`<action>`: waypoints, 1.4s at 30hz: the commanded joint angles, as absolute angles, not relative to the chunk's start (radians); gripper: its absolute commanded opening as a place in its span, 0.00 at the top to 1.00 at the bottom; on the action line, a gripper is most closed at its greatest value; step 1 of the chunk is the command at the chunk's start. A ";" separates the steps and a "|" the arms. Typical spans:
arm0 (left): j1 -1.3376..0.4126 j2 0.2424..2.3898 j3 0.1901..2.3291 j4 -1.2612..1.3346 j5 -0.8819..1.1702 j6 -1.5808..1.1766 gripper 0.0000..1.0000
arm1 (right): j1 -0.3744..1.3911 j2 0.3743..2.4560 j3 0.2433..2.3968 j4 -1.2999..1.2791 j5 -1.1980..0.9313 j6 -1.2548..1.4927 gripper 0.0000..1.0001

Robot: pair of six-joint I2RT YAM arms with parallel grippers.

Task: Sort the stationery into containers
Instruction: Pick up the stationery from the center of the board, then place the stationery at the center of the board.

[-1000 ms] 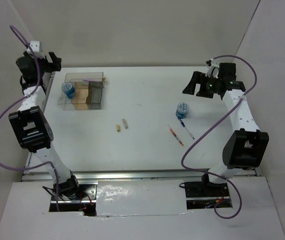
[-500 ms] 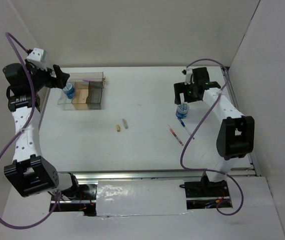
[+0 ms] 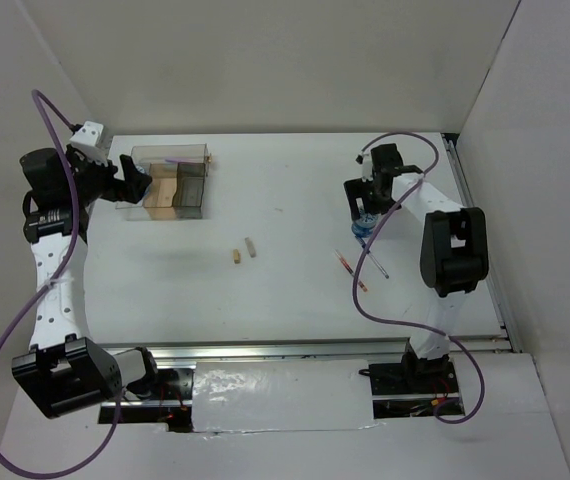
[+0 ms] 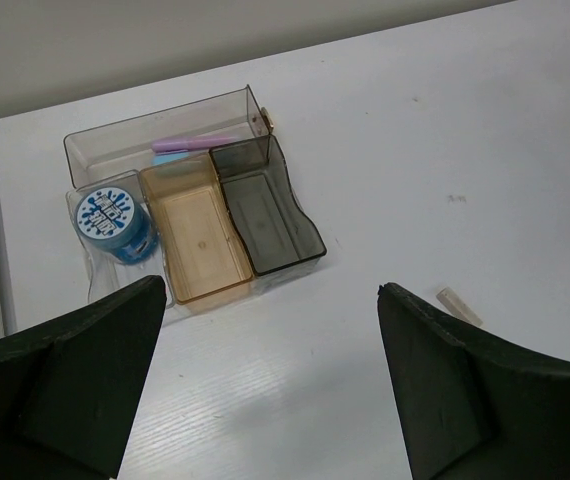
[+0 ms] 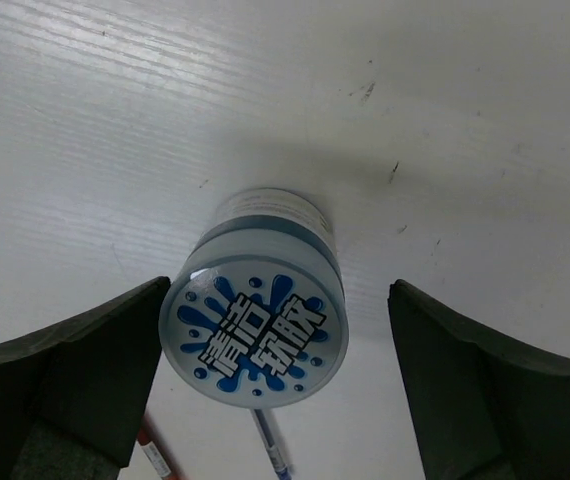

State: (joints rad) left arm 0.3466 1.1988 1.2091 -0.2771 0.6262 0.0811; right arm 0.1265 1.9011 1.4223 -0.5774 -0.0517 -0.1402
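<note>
Blue tub [image 5: 255,330] sits between the downturned right end effector's [image 5: 275,385] spread fingers [image 5: 65,375]; left end effector [image 4: 270,390] gapes empty.

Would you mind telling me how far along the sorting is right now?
Done: one tub and a bar sit in the organiser. In hand: the right jaws stand open either side of the second tub, not yet gripping. Left: red pen, blue pen and two stubs lie on the table; left jaws open, empty.
</note>
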 commanded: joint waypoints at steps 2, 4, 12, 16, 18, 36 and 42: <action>0.342 1.193 1.219 -0.262 0.629 0.086 0.01 | 0.130 1.930 1.476 -0.572 -0.075 -0.160 0.12; 0.341 1.197 1.223 -0.265 0.626 0.087 0.01 | 0.130 1.933 1.479 -0.581 -0.092 -0.161 0.26; 0.345 1.183 1.206 -0.244 0.606 0.080 0.01 | 0.144 1.918 1.528 -0.630 -0.153 -0.186 0.65; 0.367 1.195 1.221 -0.232 0.603 0.032 0.01 | 0.205 1.865 1.601 -0.647 -0.178 -0.216 0.78; 0.388 1.210 1.238 -0.241 0.614 0.009 0.01 | 0.241 1.841 1.634 -0.670 -0.212 -0.230 0.84; 0.567 1.221 1.241 -0.385 0.715 -0.083 0.01 | 0.948 1.834 1.628 -0.684 -0.238 -0.393 0.92; 0.621 1.184 1.212 -0.417 0.756 -0.031 0.01 | 1.025 1.945 1.611 -0.638 -0.186 -0.390 0.91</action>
State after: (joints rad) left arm 0.6094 1.2240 1.2209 -0.3988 0.6994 -0.0540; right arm 1.0111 1.9209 1.6093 -0.6758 -0.2298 -0.3748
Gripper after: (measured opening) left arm 0.993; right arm 0.727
